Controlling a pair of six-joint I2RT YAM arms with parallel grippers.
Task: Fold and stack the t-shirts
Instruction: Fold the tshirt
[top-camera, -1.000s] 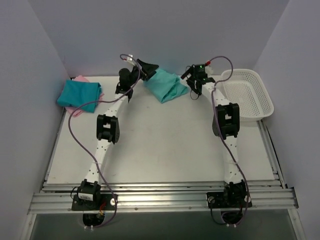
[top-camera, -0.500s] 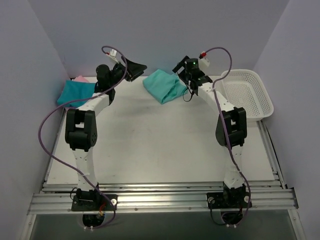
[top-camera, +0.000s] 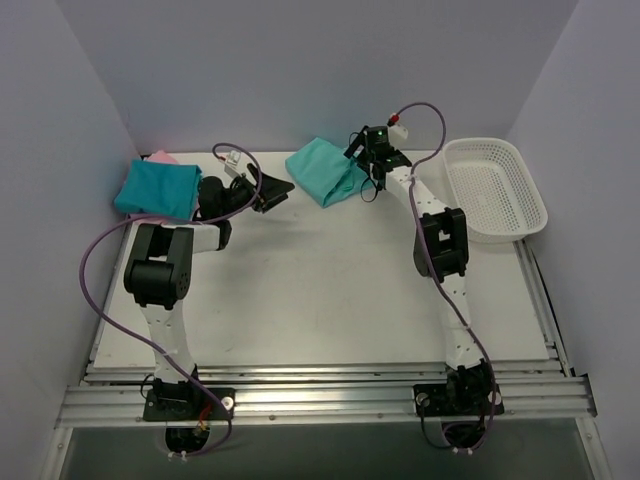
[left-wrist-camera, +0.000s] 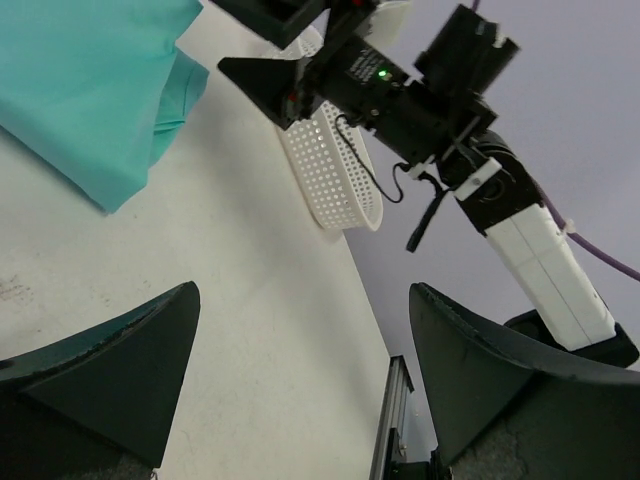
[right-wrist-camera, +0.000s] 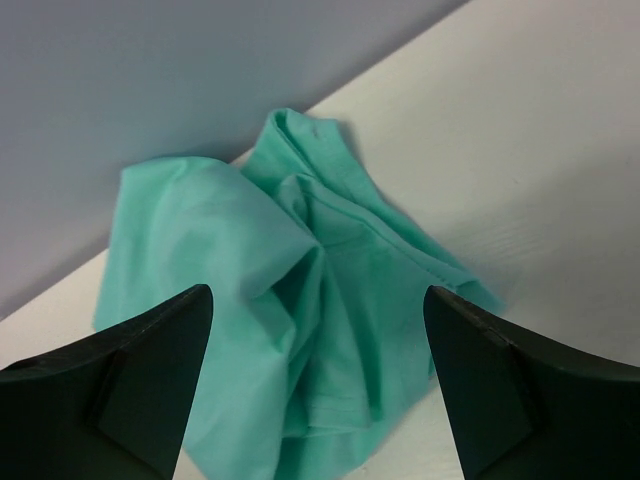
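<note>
The light teal-green t-shirt (top-camera: 320, 168) lies crumpled at the back of the table and also shows in the right wrist view (right-wrist-camera: 280, 290) and the left wrist view (left-wrist-camera: 80, 80). The darker teal-blue t-shirt (top-camera: 155, 188) lies folded on the pink t-shirt (top-camera: 160, 157) at the back left. My right gripper (top-camera: 362, 172) is open and empty just above the light shirt's right edge, its fingers (right-wrist-camera: 130, 380) spread either side of the folds. My left gripper (top-camera: 273, 191) is open and empty, well above bare table left of that shirt.
A white mesh basket (top-camera: 495, 190) stands at the back right and shows in the left wrist view (left-wrist-camera: 330, 170). Grey walls close in the back and both sides. The table's right edge with its metal rail (left-wrist-camera: 385, 430) shows in the left wrist view.
My left gripper has drawn away from the light shirt, swinging left and then towards the front of the table. My right gripper has moved only a little, staying at the shirt's right edge.
</note>
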